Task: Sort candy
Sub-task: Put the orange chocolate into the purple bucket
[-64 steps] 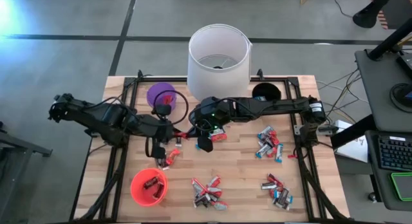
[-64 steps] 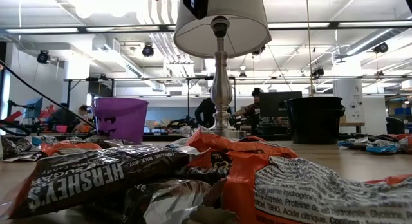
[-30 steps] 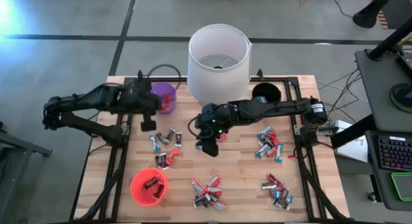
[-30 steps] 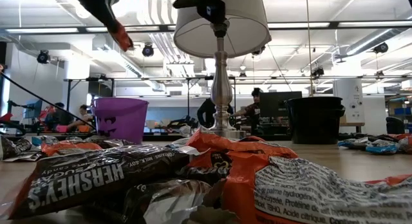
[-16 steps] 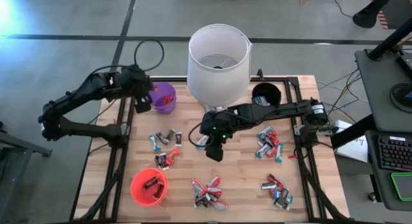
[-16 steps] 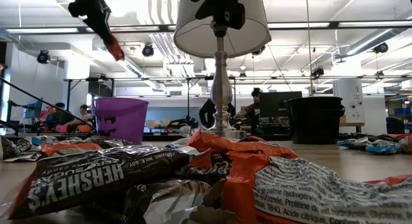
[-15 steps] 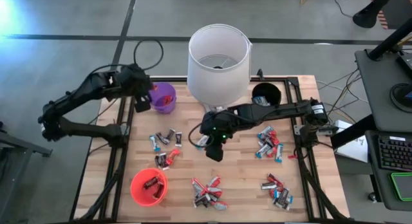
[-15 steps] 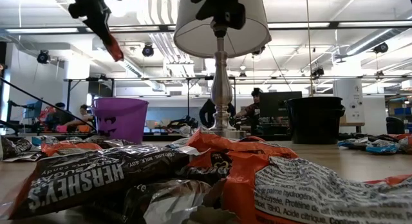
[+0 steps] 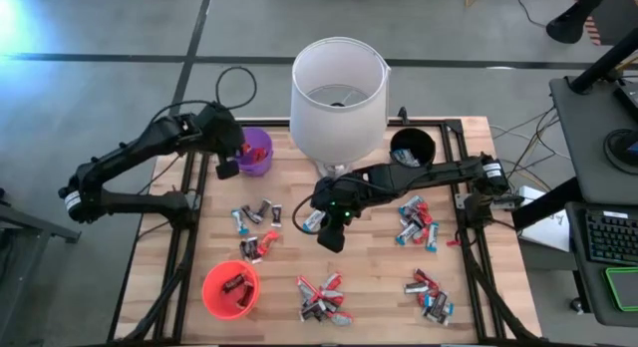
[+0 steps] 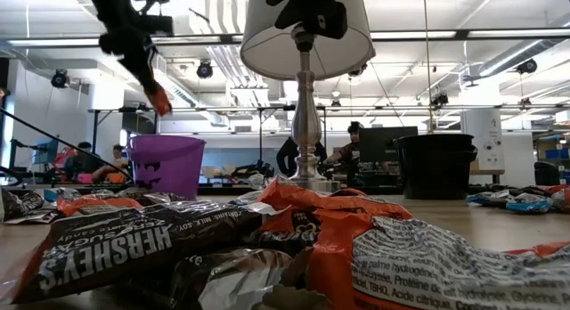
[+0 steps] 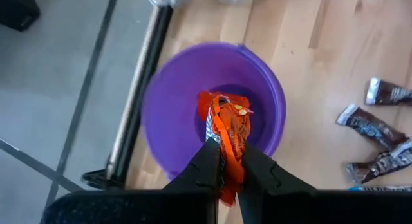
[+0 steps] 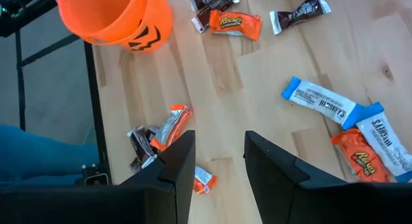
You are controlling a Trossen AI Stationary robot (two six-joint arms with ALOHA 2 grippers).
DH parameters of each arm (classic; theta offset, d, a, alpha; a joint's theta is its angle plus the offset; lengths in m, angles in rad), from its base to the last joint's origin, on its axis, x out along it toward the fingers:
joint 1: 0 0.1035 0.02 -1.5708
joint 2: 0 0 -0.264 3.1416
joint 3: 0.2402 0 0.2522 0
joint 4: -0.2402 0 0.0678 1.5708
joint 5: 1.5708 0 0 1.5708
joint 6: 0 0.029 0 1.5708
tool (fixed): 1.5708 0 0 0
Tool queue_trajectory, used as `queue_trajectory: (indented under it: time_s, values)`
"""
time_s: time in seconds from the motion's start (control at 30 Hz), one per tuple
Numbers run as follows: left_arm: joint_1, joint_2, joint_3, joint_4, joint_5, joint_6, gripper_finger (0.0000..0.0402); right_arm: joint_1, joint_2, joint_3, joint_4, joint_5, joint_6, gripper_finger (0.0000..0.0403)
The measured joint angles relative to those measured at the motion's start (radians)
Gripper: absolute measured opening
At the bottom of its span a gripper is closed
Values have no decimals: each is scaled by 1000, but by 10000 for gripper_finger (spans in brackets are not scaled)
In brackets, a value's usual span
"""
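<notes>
The wooden table (image 9: pixel 369 277) fills the middle and lower part of the high view. At its upper edge, centre of the frame, stands a white lamp (image 9: pixel 338 88), the largest thing on it. Right of the lamp sits a black cup (image 9: pixel 411 145); left of the lamp, a purple cup (image 9: pixel 255 151); in the lower left of the table, a red cup (image 9: pixel 230 290) with dark-wrapped pieces inside.

The left arm reaches in from the left of the frame, and the left hand (image 9: pixel 228 164) hangs above the left rim of the purple cup. It is clenched on an orange-wrapped candy (image 11: pixel 226 129), which the left wrist view shows directly over the cup's opening.

The right arm stretches across from the right edge to the centre of the frame. The right hand (image 9: pixel 330 231) hovers over bare wood there, its fingers parted with nothing between them.

The rest of the candy lies in heaps: a group (image 9: pixel 256 222) left of centre, a pile (image 9: pixel 323 298) at bottom centre, another (image 9: pixel 416 222) right of centre, and one (image 9: pixel 430 295) at lower right.
</notes>
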Motion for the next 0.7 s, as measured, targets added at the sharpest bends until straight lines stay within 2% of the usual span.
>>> queue_trajectory:
  time_s: [0.2,0.4,0.7]
  values:
    - [24,-3,-89,115,2,11,7,15,0,0,-14,-1,18,123]
    - [57,24,-105,134,1,26,10,23,0,0,-116,-1,45,125]
    - [66,44,-105,159,1,27,65,47,0,-25,-162,10,107,125]
